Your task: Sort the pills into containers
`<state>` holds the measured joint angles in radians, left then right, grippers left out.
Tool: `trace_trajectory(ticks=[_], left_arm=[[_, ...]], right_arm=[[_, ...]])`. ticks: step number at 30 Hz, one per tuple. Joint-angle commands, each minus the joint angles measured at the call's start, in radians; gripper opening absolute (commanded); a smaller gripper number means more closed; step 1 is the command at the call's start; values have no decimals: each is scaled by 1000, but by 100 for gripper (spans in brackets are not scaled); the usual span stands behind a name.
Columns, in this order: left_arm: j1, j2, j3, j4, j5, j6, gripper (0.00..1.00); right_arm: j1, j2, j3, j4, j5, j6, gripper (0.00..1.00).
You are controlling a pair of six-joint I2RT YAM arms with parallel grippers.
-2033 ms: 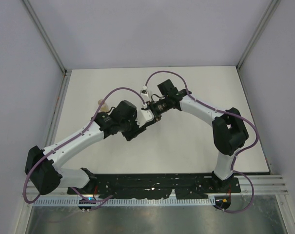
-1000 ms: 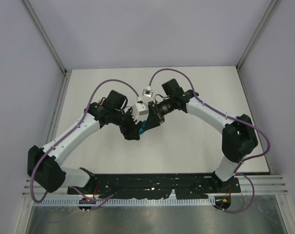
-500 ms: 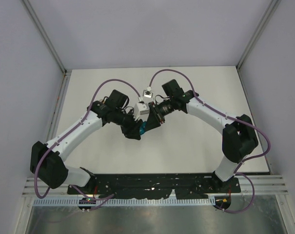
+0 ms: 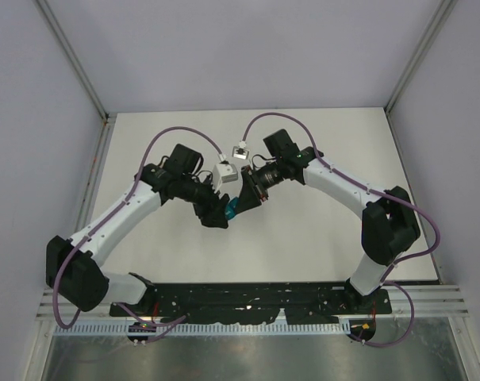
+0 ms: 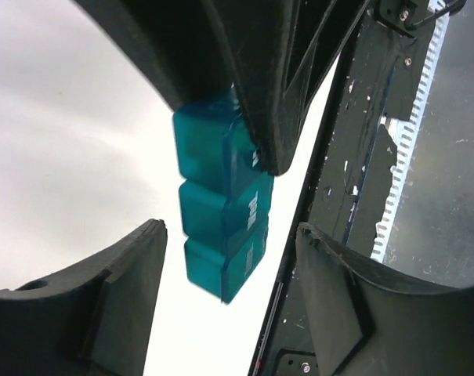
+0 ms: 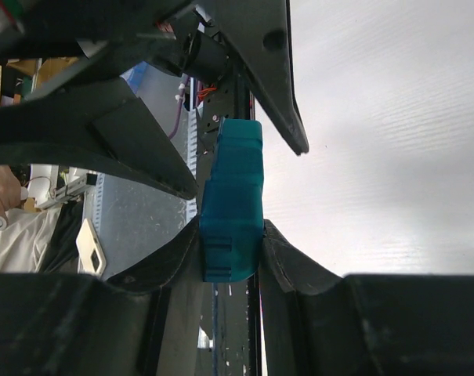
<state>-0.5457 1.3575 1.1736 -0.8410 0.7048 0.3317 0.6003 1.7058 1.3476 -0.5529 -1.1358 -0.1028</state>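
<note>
White tabletop [image 4: 319,143] and grey walls frame the top view, where both arms meet mid-table, the left gripper [image 4: 216,217] and right gripper [image 4: 240,203] close together around the teal container strip [image 4: 230,209], which is lifted off the surface.

From the left wrist, the strip hangs between that gripper's fingers [image 5: 111,305], which stand apart and touch nothing.

From the right wrist, the right fingers [image 6: 287,266] are clamped on one end of the strip. No pills are visible.

The step looks like a handover; next, the left fingers need to move clear while the right grips firmly.
</note>
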Motion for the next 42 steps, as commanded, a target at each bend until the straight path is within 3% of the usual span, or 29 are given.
trace_trajectory(ticks=[1, 10, 15, 29, 34, 42], left_arm=[[46, -60, 23, -15, 74, 10, 72], [99, -109, 0, -10, 107, 24, 76], [145, -152, -25, 20, 93, 4, 76], [213, -276, -109, 146, -17, -88, 76], [213, -328, -152, 207, -117, -122, 76], [211, -397, -195, 237, -123, -128, 77]], right_arm=[[4, -61, 4, 27, 1, -5, 6], [-8, -78, -8, 47, 48, 14, 6], [-54, -78, -53, 129, 122, 125, 5], [-152, 35, -154, 347, 269, 353, 6], [-168, 109, -136, 354, 281, 390, 6], [-181, 204, -105, 352, 260, 419, 8]])
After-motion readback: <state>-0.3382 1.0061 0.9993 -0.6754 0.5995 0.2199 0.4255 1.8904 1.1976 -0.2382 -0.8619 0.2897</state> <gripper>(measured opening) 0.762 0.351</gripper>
